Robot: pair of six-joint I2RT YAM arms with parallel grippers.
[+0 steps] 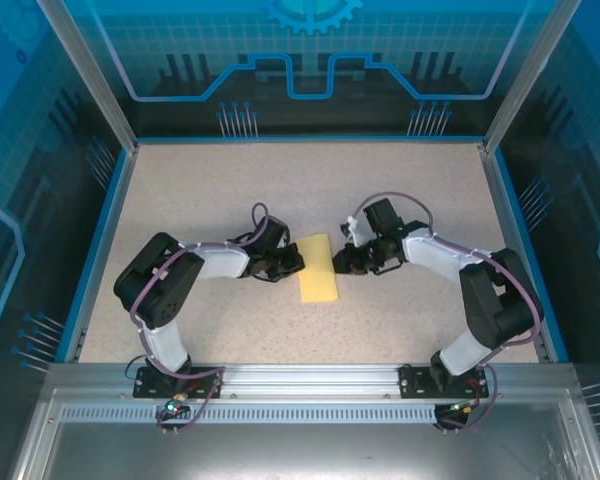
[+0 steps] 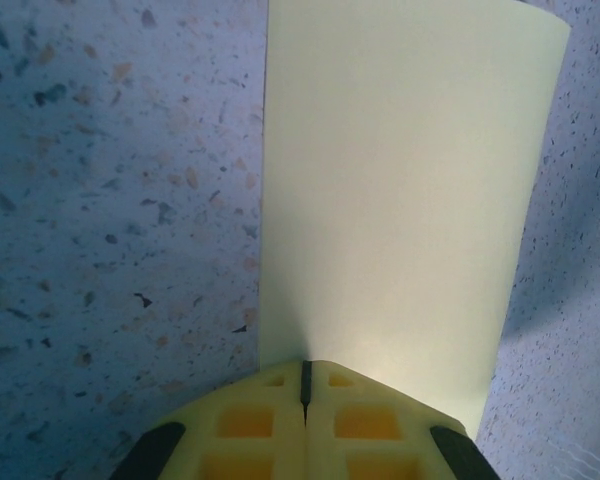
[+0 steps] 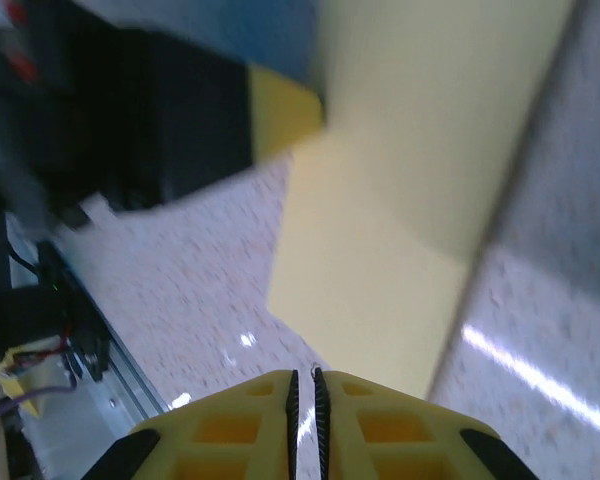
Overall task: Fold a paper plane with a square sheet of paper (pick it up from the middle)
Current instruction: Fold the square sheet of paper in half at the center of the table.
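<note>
Plainly the square sheet of paper (image 1: 318, 268) (thin, floppy) wanted a light pinch mid-sheet; the left gripper (image 2: 305, 365) had its jaws closed and the right gripper (image 3: 305, 375) had its jaws slightly open.

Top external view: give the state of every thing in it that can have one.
sheet of paper: narrow rectangle, lying on the table, no plane yet.
left gripper: shut, tips at the paper's edge.
right gripper: slightly open, tips near the paper's other edge.
</note>
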